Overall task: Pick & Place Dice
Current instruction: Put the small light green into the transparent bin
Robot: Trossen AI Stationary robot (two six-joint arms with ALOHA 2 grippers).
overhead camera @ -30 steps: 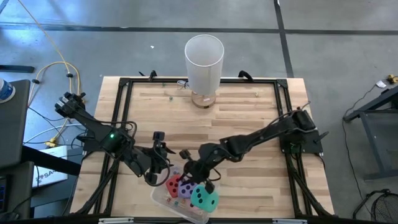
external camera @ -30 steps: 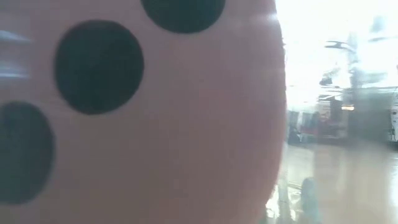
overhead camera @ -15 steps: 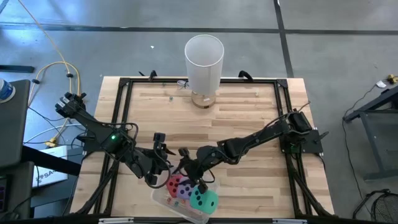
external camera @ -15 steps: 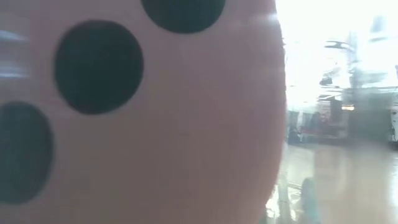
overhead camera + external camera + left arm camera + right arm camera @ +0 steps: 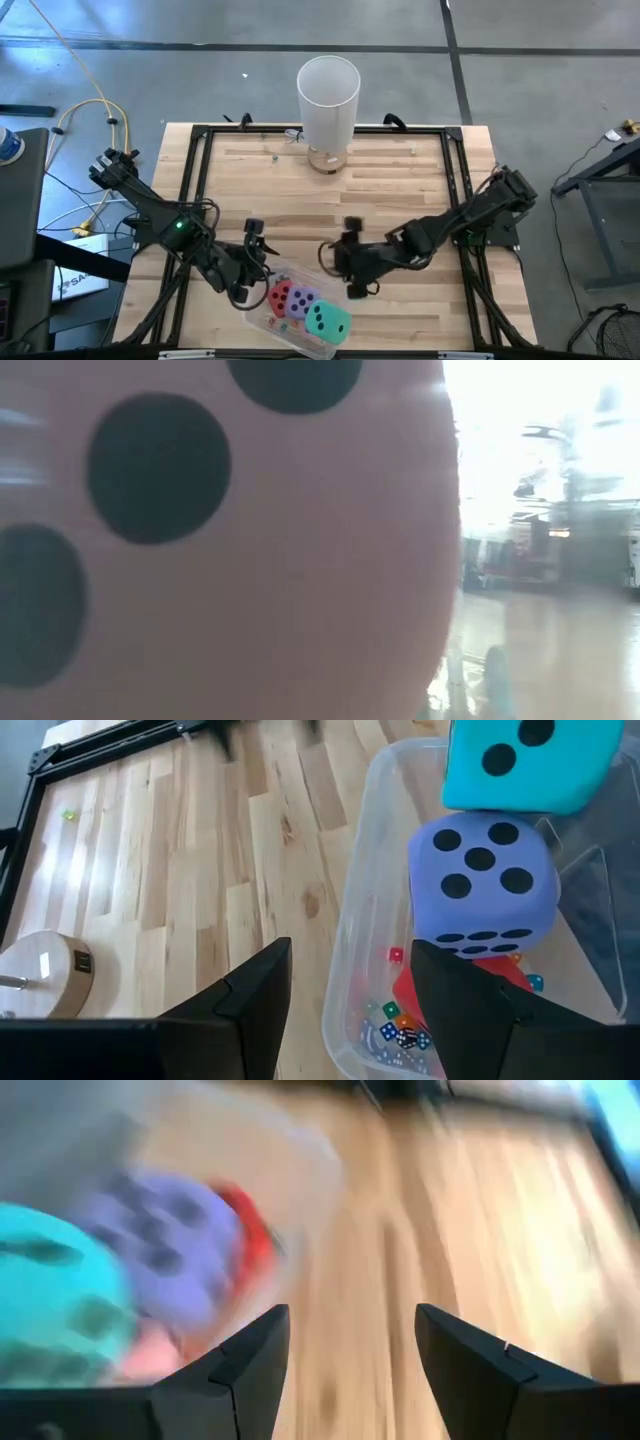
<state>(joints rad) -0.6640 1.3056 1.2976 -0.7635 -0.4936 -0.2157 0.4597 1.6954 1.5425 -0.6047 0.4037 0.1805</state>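
Observation:
A clear plastic bin (image 5: 262, 316) sits at the table's near edge. Inside are the red die (image 5: 283, 297), the purple die (image 5: 304, 300) and the teal die (image 5: 327, 320). The purple die (image 5: 480, 880) rests on the red one (image 5: 420, 995), with the teal die (image 5: 525, 760) beyond it. The pink die (image 5: 220, 540) fills the low view; a pink patch (image 5: 150, 1355) shows under the others. My left gripper (image 5: 245, 290) (image 5: 350, 1020) is open at the bin's left wall (image 5: 345, 950), its fingers on either side. My right gripper (image 5: 355, 285) (image 5: 350, 1370) is open, just right of the bin.
A tall white cylinder (image 5: 328, 95) stands on a round wooden base (image 5: 327, 160) at the table's far edge. Tiny coloured dice (image 5: 400, 1030) lie on the bin's floor. A black frame (image 5: 200, 150) borders the wooden tabletop; bare wood lies between the bin and the cylinder.
My right gripper has drawn back from above the dice in the bin toward the table's right and turned about; its wrist view is blurred by the motion. The dice stay in the bin. My left gripper has kept beside the bin.

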